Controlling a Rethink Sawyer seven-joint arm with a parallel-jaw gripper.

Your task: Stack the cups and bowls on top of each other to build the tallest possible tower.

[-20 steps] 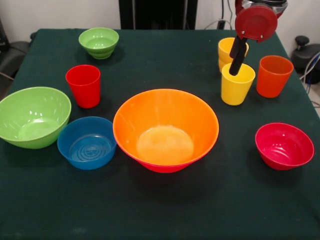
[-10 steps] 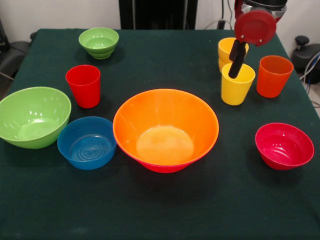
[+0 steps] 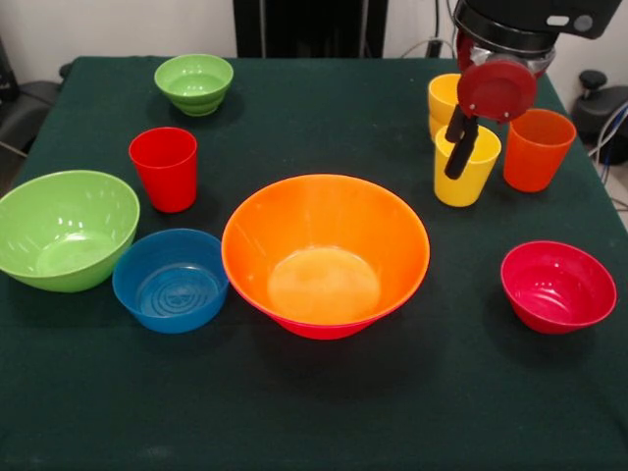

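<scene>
At the table's far right corner, gripper is down on the front yellow cup: one dark finger in front of its rim, can't tell whether it's clamped. Second yellow cup just behind, orange cup beside. Big orange bowl, nested in a pink one, sits mid-table; nothing stacked in it.

Bright even light, soft shadows, glossy glare
</scene>
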